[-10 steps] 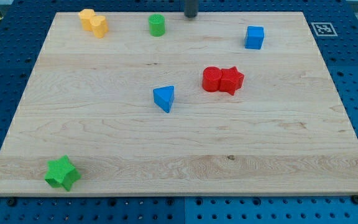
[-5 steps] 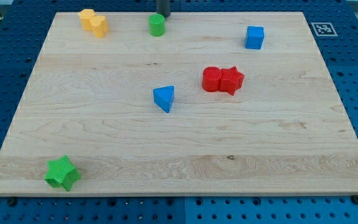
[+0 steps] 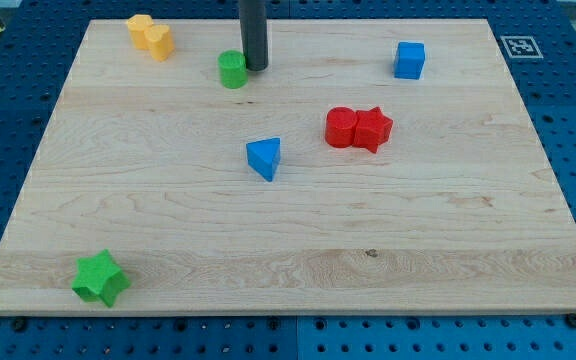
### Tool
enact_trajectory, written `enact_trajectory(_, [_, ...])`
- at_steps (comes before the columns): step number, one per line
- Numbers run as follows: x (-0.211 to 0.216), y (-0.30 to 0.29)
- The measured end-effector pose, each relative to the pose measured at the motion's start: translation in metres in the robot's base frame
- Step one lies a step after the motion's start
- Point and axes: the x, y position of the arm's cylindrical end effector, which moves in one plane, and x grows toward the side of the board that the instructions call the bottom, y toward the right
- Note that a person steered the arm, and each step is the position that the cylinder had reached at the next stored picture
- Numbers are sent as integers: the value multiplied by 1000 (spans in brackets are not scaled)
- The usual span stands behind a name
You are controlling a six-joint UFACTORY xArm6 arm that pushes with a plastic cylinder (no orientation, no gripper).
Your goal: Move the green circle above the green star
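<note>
The green circle [image 3: 233,69] stands near the view's top, left of centre, on the wooden board [image 3: 448,230]. My tip [image 3: 255,67] is right beside it on its right, touching or nearly touching it. The green star [image 3: 100,278] lies at the view's bottom left corner of the board, far below and to the left of the circle.
Two yellow blocks [image 3: 150,35] sit together at the top left. A blue cube [image 3: 409,59] is at the top right. A red circle and a red star [image 3: 358,128] touch right of centre. A blue triangle [image 3: 264,157] lies near the middle.
My tip came from the top edge leftward and down to the green circle's right side. The green circle slid down and to the left. The other blocks stayed put.
</note>
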Motion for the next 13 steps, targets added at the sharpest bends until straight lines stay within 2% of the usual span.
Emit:
enact_trajectory(6, [6, -54])
enact_trajectory(10, [68, -108])
enact_trajectory(11, [69, -130])
enact_trajectory(13, [108, -138])
